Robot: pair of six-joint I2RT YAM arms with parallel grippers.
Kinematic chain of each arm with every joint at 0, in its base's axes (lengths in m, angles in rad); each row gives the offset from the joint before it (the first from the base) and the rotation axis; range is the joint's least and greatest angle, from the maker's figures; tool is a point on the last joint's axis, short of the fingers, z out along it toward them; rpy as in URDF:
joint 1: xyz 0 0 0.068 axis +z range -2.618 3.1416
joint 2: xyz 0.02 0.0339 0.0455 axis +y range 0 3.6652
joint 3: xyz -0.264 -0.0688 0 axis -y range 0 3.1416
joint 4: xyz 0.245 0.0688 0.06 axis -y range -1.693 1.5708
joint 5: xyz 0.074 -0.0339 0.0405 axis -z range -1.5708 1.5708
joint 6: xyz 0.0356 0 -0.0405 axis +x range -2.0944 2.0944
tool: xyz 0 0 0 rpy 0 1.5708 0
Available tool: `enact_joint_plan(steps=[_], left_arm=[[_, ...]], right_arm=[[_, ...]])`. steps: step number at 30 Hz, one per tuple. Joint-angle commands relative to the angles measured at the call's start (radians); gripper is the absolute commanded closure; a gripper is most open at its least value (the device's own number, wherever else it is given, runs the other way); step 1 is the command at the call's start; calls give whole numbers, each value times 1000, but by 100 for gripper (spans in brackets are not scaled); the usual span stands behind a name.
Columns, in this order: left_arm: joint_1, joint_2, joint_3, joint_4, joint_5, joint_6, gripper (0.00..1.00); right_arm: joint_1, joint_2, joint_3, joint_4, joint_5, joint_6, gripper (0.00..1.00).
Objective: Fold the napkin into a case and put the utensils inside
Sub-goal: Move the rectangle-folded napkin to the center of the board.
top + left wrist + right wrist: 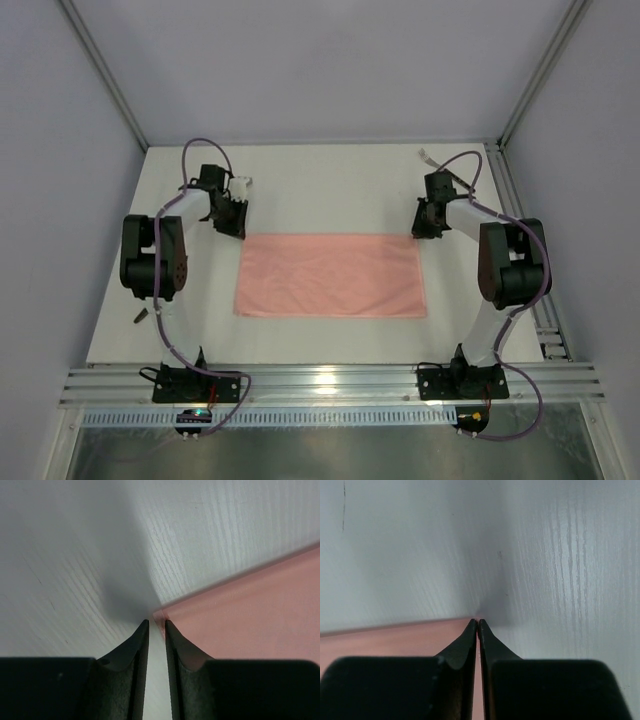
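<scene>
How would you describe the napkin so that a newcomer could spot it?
On the white table, look at the middle, between the left arm and the right arm. The napkin lies flat there, a wide rectangle; it is the only salmon-pink thing among black-and-white hardware.

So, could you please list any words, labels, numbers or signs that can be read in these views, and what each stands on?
None: no readable text in any view.
The salmon-pink cloth napkin and the white wood-grain table are plain and unmarked.
</scene>
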Motion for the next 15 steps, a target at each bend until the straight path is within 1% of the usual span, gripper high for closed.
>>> enact_joint_plan(steps=[1, 4, 5, 8, 9, 10, 12, 13, 14, 15], left_arm=[[1, 45, 20, 20, -91, -7, 78], [0, 9, 15, 7, -88, -2, 70], [0, -10, 14, 7, -98, 1, 69], [0, -102, 9, 16, -130, 4, 62], [0, -126, 9, 26, -135, 4, 60], [0, -172, 9, 32, -140, 5, 57], [-2, -212, 0, 45, -140, 1, 56], [-9, -246, -5, 52, -140, 1, 56], [-18, -259, -14, 59, -138, 1, 57], [-32, -269, -24, 76, -138, 14, 60]], right_arm=[[-12, 46, 41, 1, 39, 7, 94], [-11, 54, 107, -45, 35, -11, 85], [-11, 49, 124, -71, 36, -22, 78], [-3, -14, 168, -112, 88, -28, 66], [6, -56, 181, -122, 134, -34, 60], [32, -77, 185, -135, 162, -36, 59], [78, -112, 188, -137, 220, -36, 58], [142, -129, 188, -131, 231, -34, 58], [181, -127, 188, -125, 233, -34, 59], [220, -121, 199, -116, 216, -34, 65]])
